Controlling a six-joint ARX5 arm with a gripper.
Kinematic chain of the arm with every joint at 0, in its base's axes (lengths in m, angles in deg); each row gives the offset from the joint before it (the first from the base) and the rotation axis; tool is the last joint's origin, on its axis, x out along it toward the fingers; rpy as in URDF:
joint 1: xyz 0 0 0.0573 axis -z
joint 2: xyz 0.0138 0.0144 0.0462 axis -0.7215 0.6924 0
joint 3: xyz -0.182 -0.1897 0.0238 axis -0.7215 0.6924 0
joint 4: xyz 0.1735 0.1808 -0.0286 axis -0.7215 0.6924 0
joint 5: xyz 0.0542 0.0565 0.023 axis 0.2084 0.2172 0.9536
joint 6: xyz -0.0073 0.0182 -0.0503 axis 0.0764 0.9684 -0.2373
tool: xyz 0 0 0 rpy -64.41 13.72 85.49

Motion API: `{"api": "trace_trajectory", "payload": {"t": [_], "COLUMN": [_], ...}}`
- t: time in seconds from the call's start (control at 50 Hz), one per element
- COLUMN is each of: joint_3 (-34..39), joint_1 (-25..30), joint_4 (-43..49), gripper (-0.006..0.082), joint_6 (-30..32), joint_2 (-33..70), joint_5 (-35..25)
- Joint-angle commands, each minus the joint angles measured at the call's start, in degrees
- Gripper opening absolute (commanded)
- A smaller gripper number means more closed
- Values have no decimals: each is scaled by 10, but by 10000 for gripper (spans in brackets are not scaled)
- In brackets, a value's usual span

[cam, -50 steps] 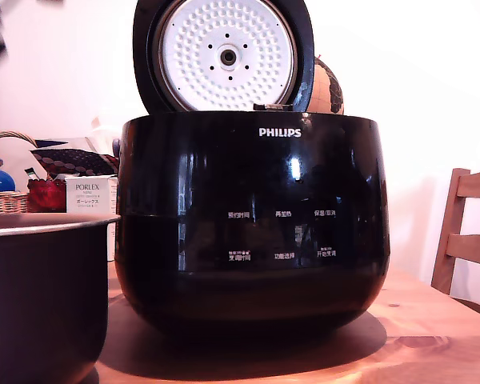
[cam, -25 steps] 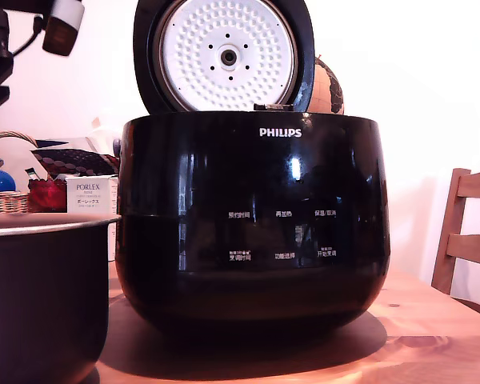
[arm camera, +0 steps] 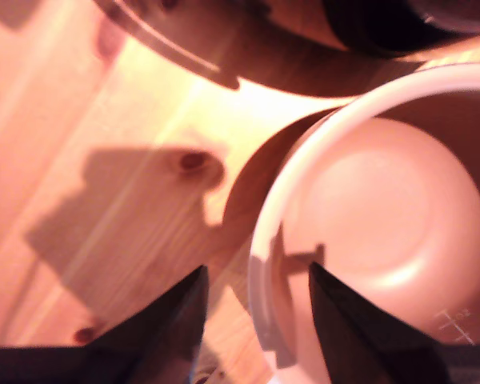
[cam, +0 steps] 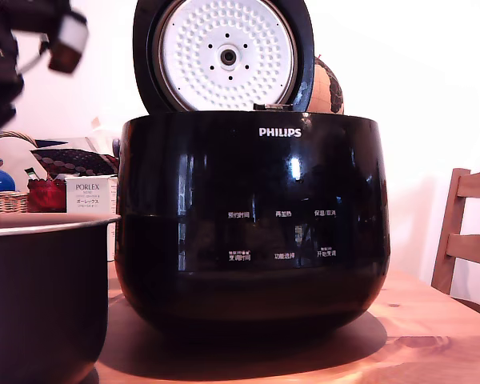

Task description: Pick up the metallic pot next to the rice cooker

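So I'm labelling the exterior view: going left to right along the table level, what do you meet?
metallic pot → PORLEX box → rice cooker → wooden chair

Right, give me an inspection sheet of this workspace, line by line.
Surface: wooden table, knots visible.
Job's things: metallic pot at the exterior view's left, beside the rice cooker, lid raised; pot looks empty from above.
Clutter: PORLEX box, wicker basket, behind the pot.
Grippers: gripper open, fingers either side of the pot rim, above it.
Cables: one on the arm.
Surroundings: wooden chair, pale wall.
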Motion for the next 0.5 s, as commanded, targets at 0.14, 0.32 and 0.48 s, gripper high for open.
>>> {"api": "trace_trajectory", "payload": {"t": [0.14,0.32,0.48], "joint_3": [9,9,9], "joint_1": [-2,4,8], "joint_4": [-11,-14,-16], "gripper": [366,365,363], "joint_6": [3,7,7], "joint_2": [31,60,78], "joint_5": [-5,-9,-9]}}
